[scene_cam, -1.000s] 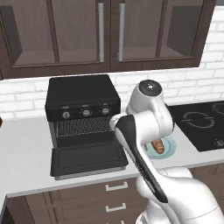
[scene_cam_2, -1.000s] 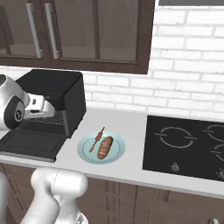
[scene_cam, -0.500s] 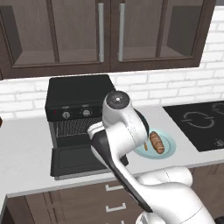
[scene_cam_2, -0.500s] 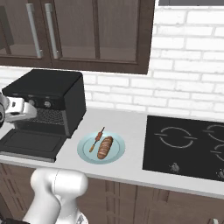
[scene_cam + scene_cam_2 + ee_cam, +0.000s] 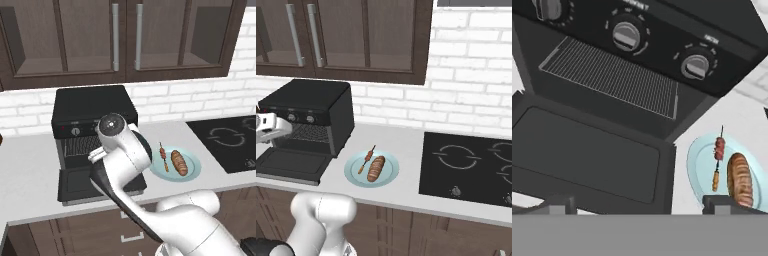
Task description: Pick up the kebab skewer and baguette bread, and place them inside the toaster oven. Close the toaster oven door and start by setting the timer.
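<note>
Gripper spread wide above toaster oven door, kebab skewer and baguette bread plated beside it

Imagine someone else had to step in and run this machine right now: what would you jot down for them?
Gripper: open and holding nothing, above the toaster oven door.
Toaster oven: on the counter, door dropped flat open, wire rack bare.
Kebab skewer and baguette bread: side by side on the light blue plate, just right of the oven.
Done: the door is open, nothing else.
Left: pick up the skewer and the bread, put both inside the oven, shut the door, then turn the timer knob.
</note>
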